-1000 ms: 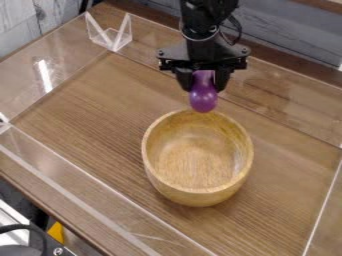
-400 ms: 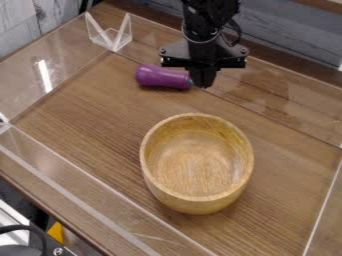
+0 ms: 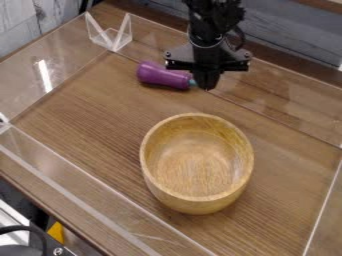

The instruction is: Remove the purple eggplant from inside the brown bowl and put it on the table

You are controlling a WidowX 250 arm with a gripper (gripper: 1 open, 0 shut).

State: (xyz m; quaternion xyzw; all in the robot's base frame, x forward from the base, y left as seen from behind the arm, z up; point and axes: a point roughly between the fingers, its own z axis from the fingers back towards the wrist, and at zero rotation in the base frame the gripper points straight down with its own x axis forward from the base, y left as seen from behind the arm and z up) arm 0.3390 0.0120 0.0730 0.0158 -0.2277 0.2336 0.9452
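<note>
The purple eggplant [image 3: 163,76] lies on its side on the table [image 3: 94,120], behind and to the left of the brown bowl [image 3: 198,161]. The bowl is empty inside, showing only wood grain. My gripper [image 3: 209,83] hangs just to the right of the eggplant, pointing steeply down, its black fingers pressed together and shut on nothing. The fingertips sit close above the tabletop, and the eggplant's right end is next to them; I cannot tell whether they touch.
Low clear acrylic walls [image 3: 54,55] border the tabletop on all sides. A small clear acrylic stand [image 3: 110,32] sits at the back left. A glossy reflection shows on the left side of the table.
One second ago the eggplant hung in the gripper above the bowl's far rim. It now lies on the table to the left, released, and the gripper has shut empty.
</note>
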